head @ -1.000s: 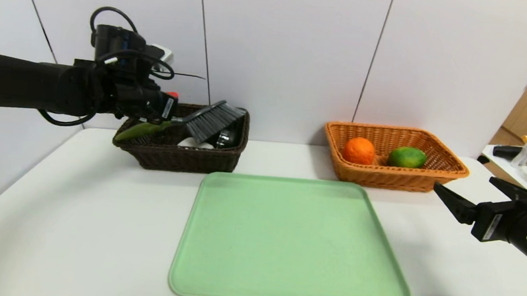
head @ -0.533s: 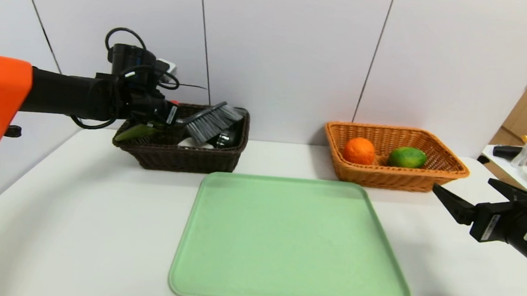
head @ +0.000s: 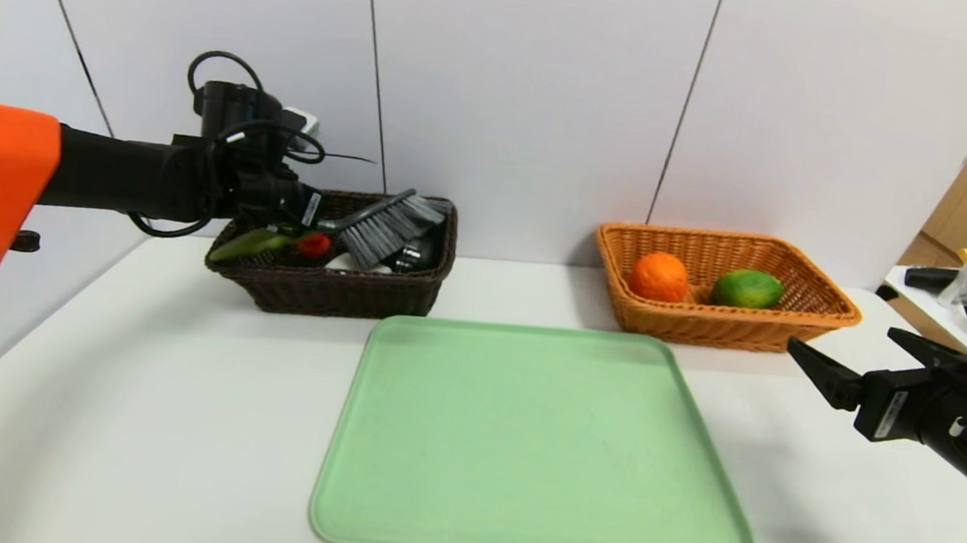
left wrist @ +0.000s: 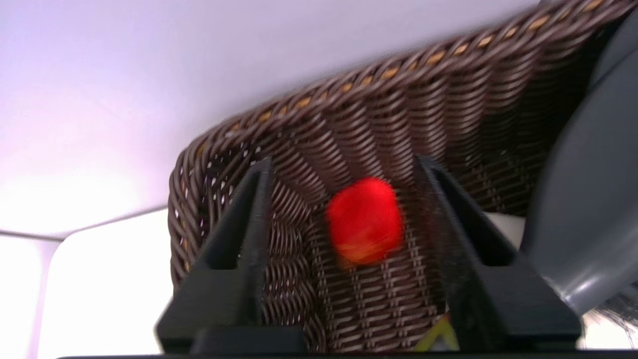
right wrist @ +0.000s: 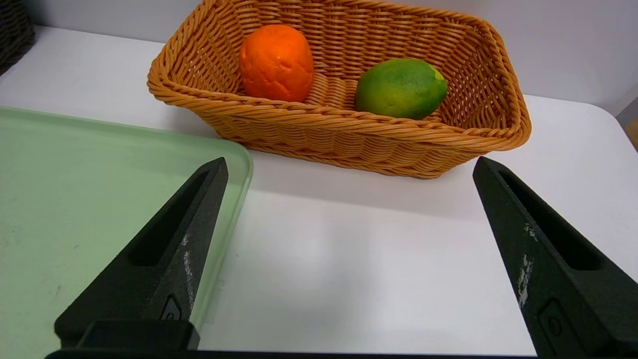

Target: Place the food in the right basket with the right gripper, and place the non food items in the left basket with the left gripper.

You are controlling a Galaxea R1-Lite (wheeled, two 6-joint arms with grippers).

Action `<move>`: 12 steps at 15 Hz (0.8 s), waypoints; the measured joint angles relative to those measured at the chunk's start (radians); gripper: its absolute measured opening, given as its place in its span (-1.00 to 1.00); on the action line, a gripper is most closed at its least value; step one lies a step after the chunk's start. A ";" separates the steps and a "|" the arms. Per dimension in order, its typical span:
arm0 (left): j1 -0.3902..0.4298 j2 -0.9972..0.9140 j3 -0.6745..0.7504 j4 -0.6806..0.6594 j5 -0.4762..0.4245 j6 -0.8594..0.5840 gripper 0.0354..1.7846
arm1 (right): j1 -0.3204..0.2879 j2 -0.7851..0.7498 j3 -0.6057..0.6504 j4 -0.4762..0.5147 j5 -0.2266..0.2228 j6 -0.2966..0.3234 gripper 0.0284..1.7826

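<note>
Left gripper (left wrist: 344,169): spread over the left basket (head: 335,290); the toy (head: 314,244), pinched half a second ago, now drops inside.
Tray (head: 530,448): bare, so sorting looks done.
Right basket (head: 721,320): holds both fruits.
Right gripper (right wrist: 349,172): spread, idle, near right.

No readable text, labels or numbers anywhere.

Red toy (left wrist: 364,221) motion-blurred

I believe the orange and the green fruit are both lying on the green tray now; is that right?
Not quite: the orange and the green fruit both lie in the tan basket, as the right wrist view shows. The green tray holds nothing.
</note>
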 joint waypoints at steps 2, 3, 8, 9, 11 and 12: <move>0.000 0.001 -0.002 -0.007 0.000 -0.001 0.32 | 0.000 0.002 0.000 0.000 0.000 0.000 0.90; 0.000 0.001 -0.010 -0.007 0.000 -0.001 0.39 | 0.000 0.002 0.000 0.000 0.000 0.000 0.90; 0.000 -0.008 -0.127 -0.010 -0.005 -0.049 0.64 | 0.000 0.003 0.000 -0.011 0.000 0.000 0.90; -0.001 -0.023 -0.143 -0.011 -0.005 -0.068 0.67 | 0.000 0.003 0.000 -0.015 0.000 0.000 0.90; -0.003 -0.074 -0.151 -0.011 -0.005 -0.119 0.72 | 0.000 0.003 -0.001 -0.018 0.000 0.000 0.90; -0.003 -0.108 -0.139 -0.011 -0.004 -0.144 0.74 | 0.000 0.001 -0.007 -0.018 0.000 -0.001 0.90</move>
